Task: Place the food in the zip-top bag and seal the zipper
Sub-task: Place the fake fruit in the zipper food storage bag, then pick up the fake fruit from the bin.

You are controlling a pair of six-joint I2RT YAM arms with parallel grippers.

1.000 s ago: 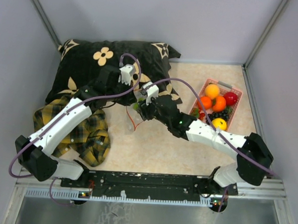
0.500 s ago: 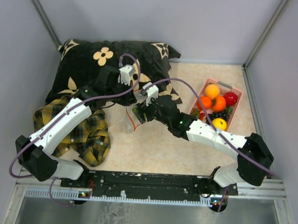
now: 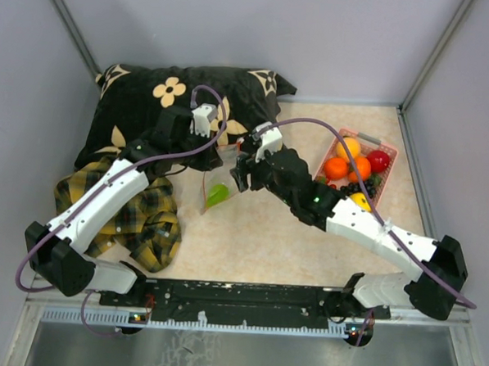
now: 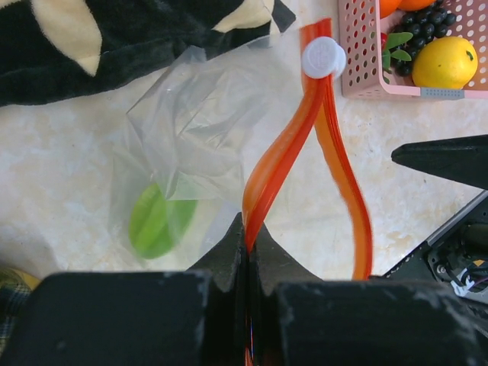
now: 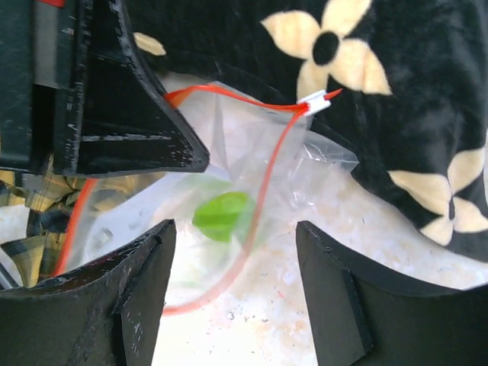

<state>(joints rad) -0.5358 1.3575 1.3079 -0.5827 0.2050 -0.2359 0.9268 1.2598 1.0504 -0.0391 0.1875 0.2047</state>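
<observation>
The clear zip-top bag (image 3: 213, 181) hangs open over the table, held up by its mouth. My left gripper (image 3: 220, 151) is shut on the red-orange zipper strip (image 4: 284, 141), whose white slider (image 4: 323, 57) sits at the far end. The green pepper-like piece (image 3: 218, 194) lies inside the bag and shows in both wrist views (image 4: 156, 221) (image 5: 221, 216). My right gripper (image 3: 242, 173) is open and empty just right of the bag's mouth (image 5: 232, 282). The rest of the food is in the pink basket (image 3: 387, 149): oranges (image 3: 337, 167), red apple (image 3: 378, 160), lemon (image 3: 360, 201), grapes (image 3: 364, 188).
A black flowered pillow (image 3: 166, 105) lies behind the bag at the back left. The yellow-black plaid cloth (image 3: 144, 219) is bunched under my left arm. Grey walls close in the back and both sides.
My right gripper held the green piece over the bag's mouth. The piece now lies inside the bag, and the right gripper is open and has drawn back to the right.
</observation>
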